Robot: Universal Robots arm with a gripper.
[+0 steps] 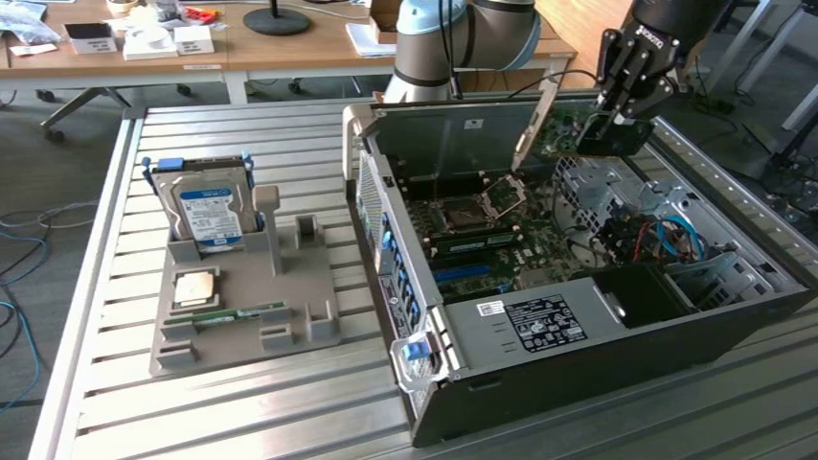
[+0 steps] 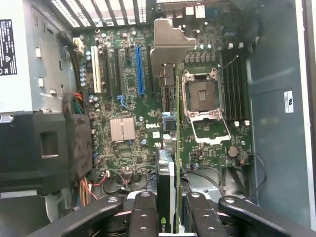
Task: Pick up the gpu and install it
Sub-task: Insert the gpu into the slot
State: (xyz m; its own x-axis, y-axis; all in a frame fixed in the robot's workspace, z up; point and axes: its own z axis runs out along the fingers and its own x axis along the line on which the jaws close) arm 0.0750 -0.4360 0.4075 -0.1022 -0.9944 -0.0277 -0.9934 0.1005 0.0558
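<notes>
- The gripper (image 1: pixel 616 113) hung at the upper right of the exterior view, above the far end of the open case (image 1: pixel 715 326).
- Its jaws were narrow and clamped on the gpu (image 1: pixel 608 137), which was held on edge just under the fingertips, over the case's upper right corner.
- In the wrist view the gripper (image 2: pixel 170 217) had its black fingers (image 2: pixel 143 212) on either side of the gpu (image 2: pixel 166 197), touching it on both faces.
- The card was seen edge-on there, its silvery bracket (image 2: pixel 170 42) at the end away from the fingers.
- The gpu hung above the motherboard (image 2: pixel 123 89), between the blue slot (image 2: pixel 139 69) and the CPU socket (image 2: pixel 202 96), and was not seated.
- In the exterior view the motherboard (image 1: pixel 473 235) lay flat inside the case in mid-frame.
- A grey holder (image 1: pixel 301 287) sat at the exterior view's left on the slatted table (image 1: pixel 230 402), well apart from the gripper.
- The holder carried an upright hard drive (image 1: pixel 211 216), a CPU (image 1: pixel 194 286) and a RAM stick (image 1: pixel 243 313).
</notes>
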